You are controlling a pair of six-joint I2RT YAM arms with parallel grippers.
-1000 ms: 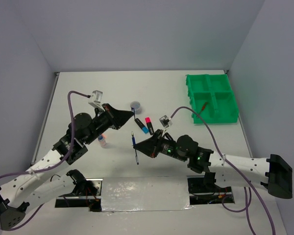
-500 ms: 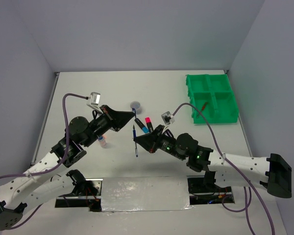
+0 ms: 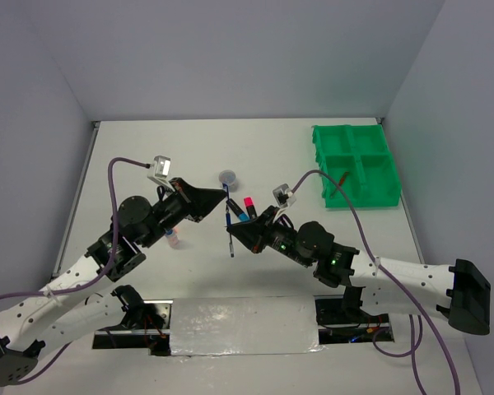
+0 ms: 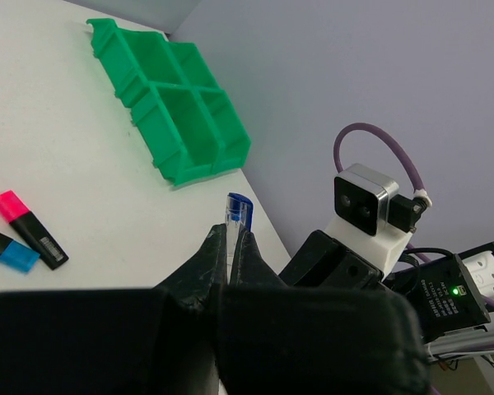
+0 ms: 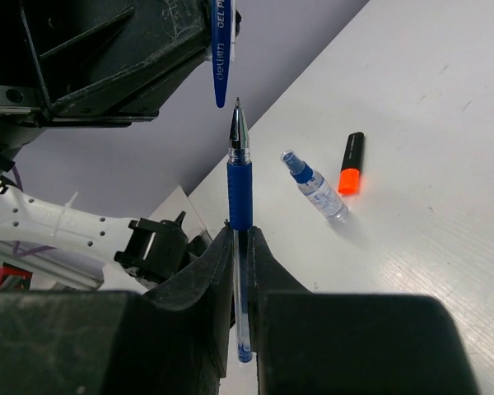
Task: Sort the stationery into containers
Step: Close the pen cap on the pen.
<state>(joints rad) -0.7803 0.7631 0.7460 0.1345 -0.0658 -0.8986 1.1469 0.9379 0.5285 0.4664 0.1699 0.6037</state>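
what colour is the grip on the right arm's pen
Dark blue; the pen grip shows best in the right wrist view.

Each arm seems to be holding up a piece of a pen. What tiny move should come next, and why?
Probably ease the right pincer forward so the blue pen slides its tip into the pen cap gripped by the left pincer. The tip points at the cap and sits just beside its clip, nearly lined up, so a short, slow push seems enough.
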